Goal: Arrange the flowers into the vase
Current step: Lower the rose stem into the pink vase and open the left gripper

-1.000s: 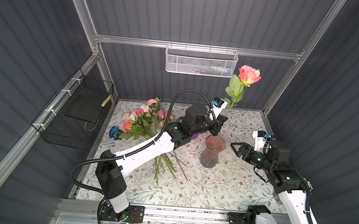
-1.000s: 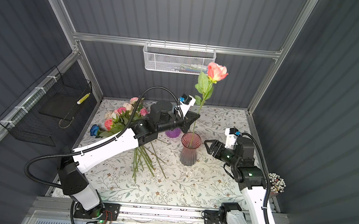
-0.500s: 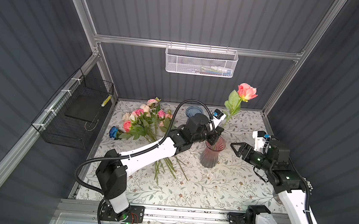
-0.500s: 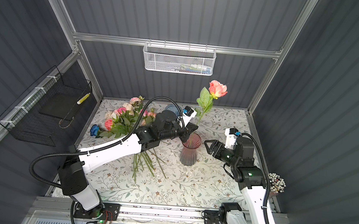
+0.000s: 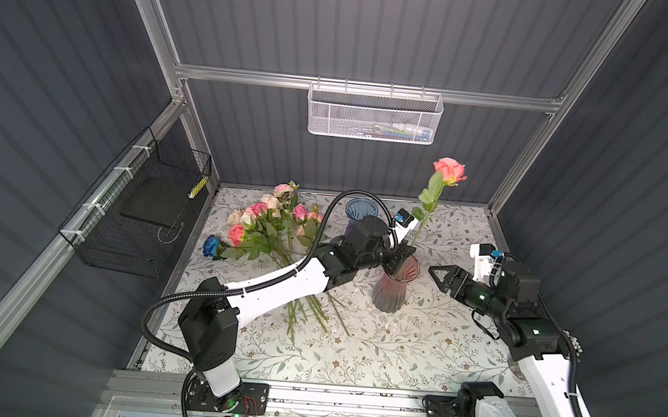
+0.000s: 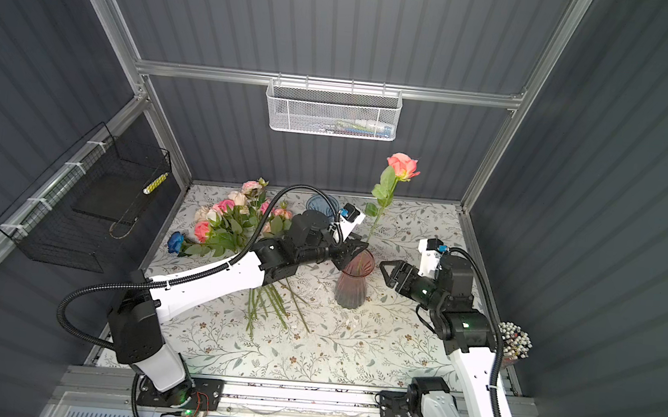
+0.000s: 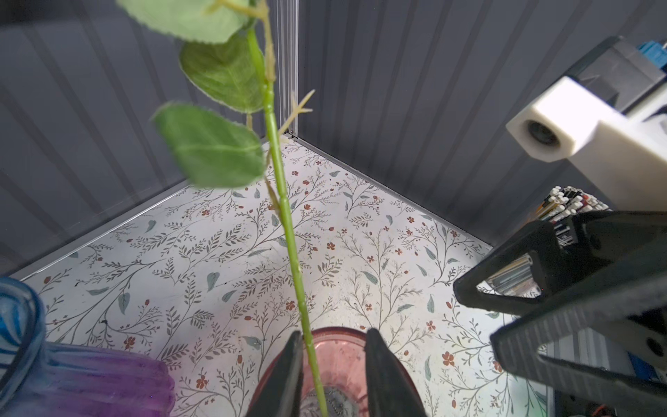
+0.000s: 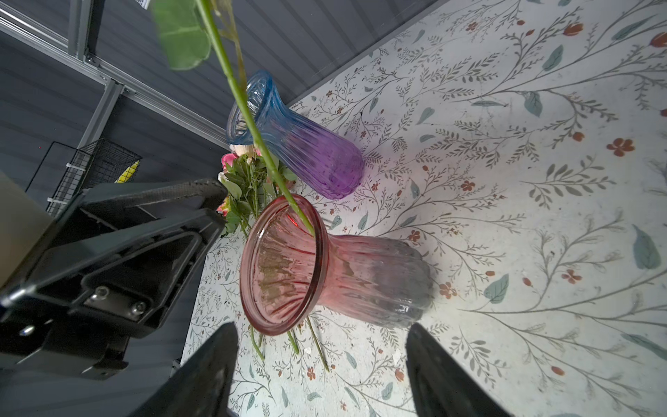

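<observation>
Left gripper (image 5: 403, 251) sits right at the mouth of the pink vase (image 5: 391, 290), jaws parted narrowly. In the left wrist view the coral rose (image 7: 288, 224) runs its stem between the fingers (image 7: 288, 368), lying against one, with a clear gap to the other, so it is not clamped. The stem's lower end is inside the vase, leaning at the rim. The head stands high above the vase, tilted toward the back right corner in both top views.

Right gripper (image 5: 440, 276) has its jaws wide and holds nothing. It points at the vase from just beside it, not touching.

The rest of the flowers (image 5: 267, 228) lie in a bunch on the table (image 5: 394, 349) at back left, stems under the left arm. A blue-purple vase (image 5: 359, 210) stands behind the pink one, apart from it.
</observation>
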`<act>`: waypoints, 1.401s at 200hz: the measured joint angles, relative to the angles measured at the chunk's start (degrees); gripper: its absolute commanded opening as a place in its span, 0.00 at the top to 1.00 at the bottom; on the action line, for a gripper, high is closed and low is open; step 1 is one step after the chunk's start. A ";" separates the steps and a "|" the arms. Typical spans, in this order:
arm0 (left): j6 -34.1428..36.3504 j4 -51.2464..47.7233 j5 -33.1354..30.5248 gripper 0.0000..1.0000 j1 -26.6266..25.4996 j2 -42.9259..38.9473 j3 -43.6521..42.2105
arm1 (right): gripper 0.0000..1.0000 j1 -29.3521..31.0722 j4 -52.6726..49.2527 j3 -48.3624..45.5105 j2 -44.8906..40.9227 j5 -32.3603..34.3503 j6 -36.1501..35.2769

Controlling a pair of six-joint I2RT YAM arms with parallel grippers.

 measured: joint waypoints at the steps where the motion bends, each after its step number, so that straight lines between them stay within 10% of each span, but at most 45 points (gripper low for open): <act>1: 0.02 0.09 -0.09 0.68 0.00 -0.04 -0.11 | 0.25 0.00 -0.02 0.02 0.00 0.00 0.00; 84: 0.33 -1.64 -15.96 0.47 0.24 -18.03 -13.18 | 0.29 0.00 0.00 0.85 -0.07 -0.44 0.24; 132: -8.92 -8.24 -25.22 0.62 12.85 -24.15 -17.84 | 0.34 0.00 0.22 0.83 -0.09 -1.07 0.70; 182: -19.50 -21.07 -23.78 0.74 30.93 -10.95 -16.46 | 0.42 0.00 1.51 -0.44 -0.13 -2.01 1.51; 280: -19.12 -30.21 -20.52 0.83 34.51 11.74 -1.97 | 0.42 0.04 4.70 -4.57 1.07 -4.50 1.49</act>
